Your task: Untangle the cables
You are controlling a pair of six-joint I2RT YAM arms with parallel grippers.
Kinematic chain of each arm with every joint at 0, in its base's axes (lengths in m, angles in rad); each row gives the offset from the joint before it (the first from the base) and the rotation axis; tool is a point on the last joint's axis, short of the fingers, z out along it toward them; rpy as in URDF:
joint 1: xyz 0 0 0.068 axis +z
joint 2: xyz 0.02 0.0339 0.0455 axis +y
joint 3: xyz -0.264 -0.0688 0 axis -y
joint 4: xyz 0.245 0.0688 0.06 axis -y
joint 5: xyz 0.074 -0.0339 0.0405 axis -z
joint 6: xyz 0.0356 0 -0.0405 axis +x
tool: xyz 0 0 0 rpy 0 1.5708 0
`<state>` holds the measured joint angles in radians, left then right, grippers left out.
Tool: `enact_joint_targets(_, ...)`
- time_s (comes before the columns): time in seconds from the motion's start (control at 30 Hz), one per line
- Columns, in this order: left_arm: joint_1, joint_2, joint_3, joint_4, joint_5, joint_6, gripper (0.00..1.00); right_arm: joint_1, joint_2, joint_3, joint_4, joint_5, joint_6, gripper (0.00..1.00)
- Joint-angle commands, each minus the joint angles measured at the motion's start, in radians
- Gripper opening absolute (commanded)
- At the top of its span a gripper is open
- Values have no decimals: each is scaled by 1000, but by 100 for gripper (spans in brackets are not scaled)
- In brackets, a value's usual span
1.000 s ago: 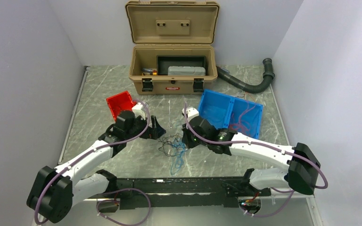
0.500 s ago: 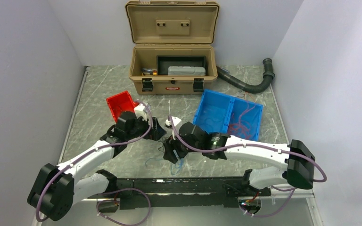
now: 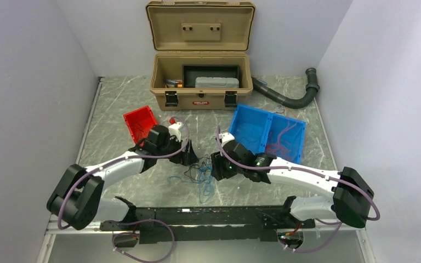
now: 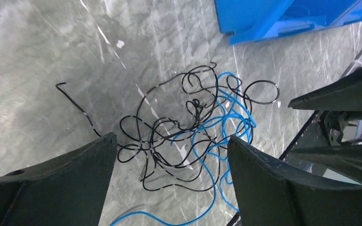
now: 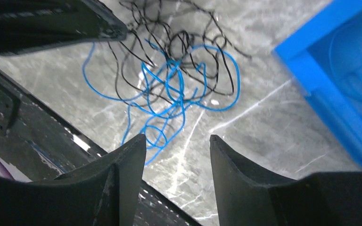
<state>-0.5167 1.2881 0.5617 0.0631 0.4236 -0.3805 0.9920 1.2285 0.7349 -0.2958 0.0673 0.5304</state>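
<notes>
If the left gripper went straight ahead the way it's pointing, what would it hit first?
Most likely the tangle of black and blue cables, lying on the marble table and framed between the left gripper's open fingers. Depth is hard to judge, but nothing shows in front of it.

Top centre of my overhead view: tan toolbox (image 3: 200,96), lid up, grey case (image 3: 216,82) inside. Upper right: black ribbed hose (image 3: 285,100). Left of centre: red bin (image 3: 138,121). Right of centre: blue two-compartment bin (image 3: 268,129). All on my grey marbled table (image 3: 115,104).
</notes>
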Motion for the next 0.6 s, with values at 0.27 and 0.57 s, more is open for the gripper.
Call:
enact_joint_targets(0.27,-5,110,66,15,163,27,73,-56,126,-116,272,-183,100,51)
enact_joint_targets(0.57,-6,182,66,76,247,-20,50,-55,203,-92,278,-175,88,9)
